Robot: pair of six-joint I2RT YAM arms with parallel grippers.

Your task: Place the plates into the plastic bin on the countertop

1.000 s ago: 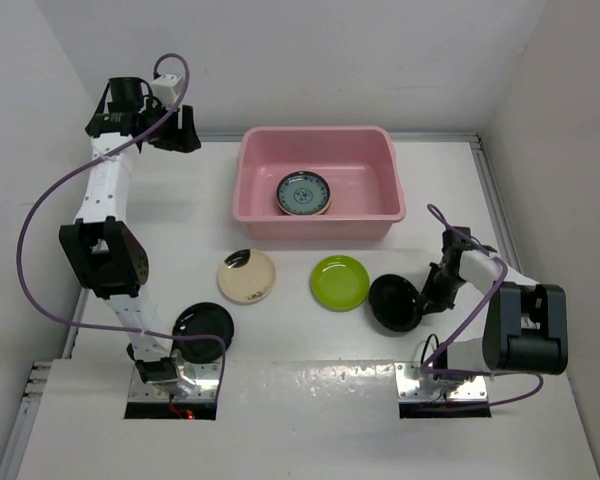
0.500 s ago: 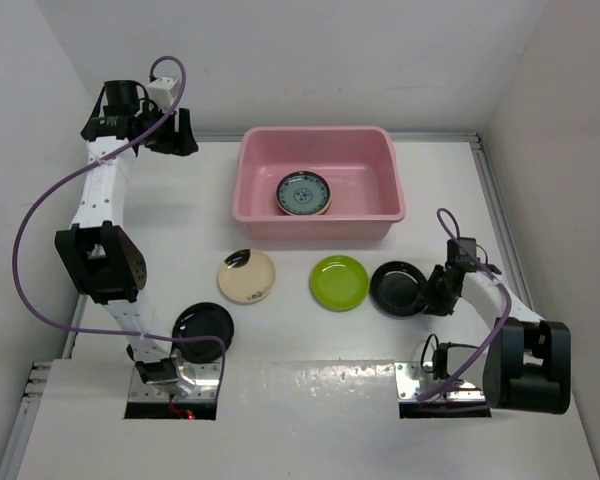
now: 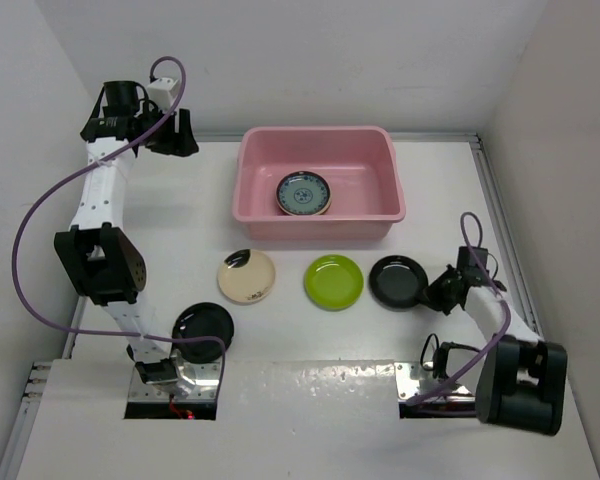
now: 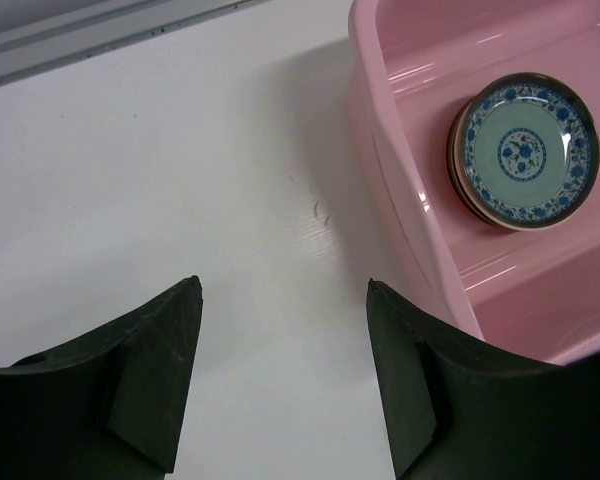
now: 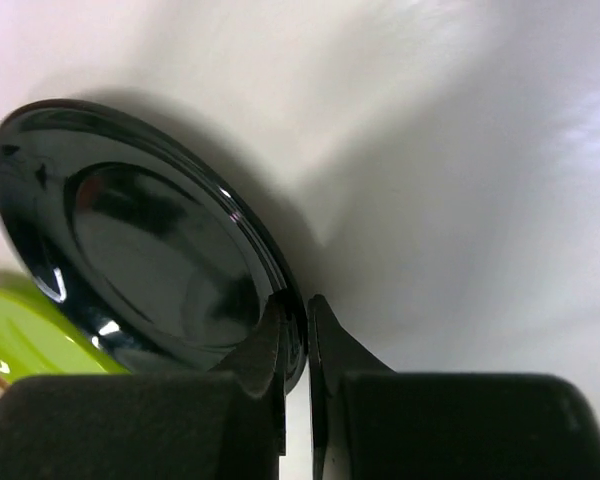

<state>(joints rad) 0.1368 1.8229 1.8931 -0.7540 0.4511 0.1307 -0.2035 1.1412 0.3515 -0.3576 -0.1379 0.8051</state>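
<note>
My right gripper [image 3: 433, 295] is shut on the right rim of a glossy black plate [image 3: 398, 282]. In the right wrist view the fingers pinch that rim [image 5: 298, 330], and the black plate [image 5: 140, 240] is tilted over the white countertop [image 3: 180, 230]. A lime green plate [image 3: 334, 281] lies just left of it, and a cream plate with a dark mark [image 3: 246, 275] further left. A second black plate [image 3: 203, 325] lies by the left arm's base. The pink bin [image 3: 255, 185] holds a blue-patterned plate [image 3: 303, 193] on top of another. My left gripper [image 3: 175, 135] is open and empty, high up left of the bin.
In the left wrist view the open gripper [image 4: 283, 290] hangs over bare countertop beside the bin's left wall [image 4: 400, 190], with the patterned plate [image 4: 525, 150] inside. Walls close in on the left, back and right. The countertop has a raised edge [image 3: 490, 190] on the right.
My right gripper has carried the black plate a little farther from the arm bases, toward the bin, as the arm stretched out. The green plate shifted slightly left. The left arm has hardly moved.
</note>
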